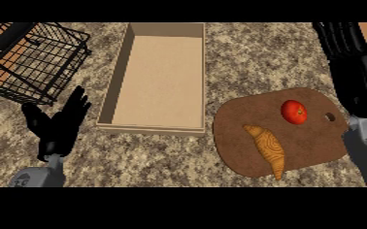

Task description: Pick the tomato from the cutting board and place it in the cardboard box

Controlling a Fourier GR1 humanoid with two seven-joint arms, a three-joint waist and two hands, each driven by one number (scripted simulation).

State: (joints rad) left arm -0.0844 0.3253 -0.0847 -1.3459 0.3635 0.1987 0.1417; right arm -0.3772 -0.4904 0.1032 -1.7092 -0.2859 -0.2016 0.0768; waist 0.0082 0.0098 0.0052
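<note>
Head view, looking steeply down at the speckled stone counter [165, 160]: the round red tomato [294, 112] sits on the upper right part of the dark brown wooden cutting board [247, 148], just left of the board's small hanging hole and apart from the golden-brown croissant [268, 149], which lies diagonally below it toward the board's lower edge. The open, shallow cardboard box [114, 87] stands to the left of the board, near it but not touching, its long axis running away from the robot, with nothing inside. The left hand [61, 121] shows at the lower left, fingers straight and spread upward, resting beside the box's left wall and holding nothing; the whole box lies between it and the tomato. Of the right arm a grey forearm [356, 145] shows along the right edge, just beside the board's right rim; the dark shape above it is the right hand, its fingers pointing up. Judged from this layout, the right side is much the nearer to the tomato, and the carry to the box would run leftward. A black wire basket [43, 60] occupies the upper left corner.
</note>
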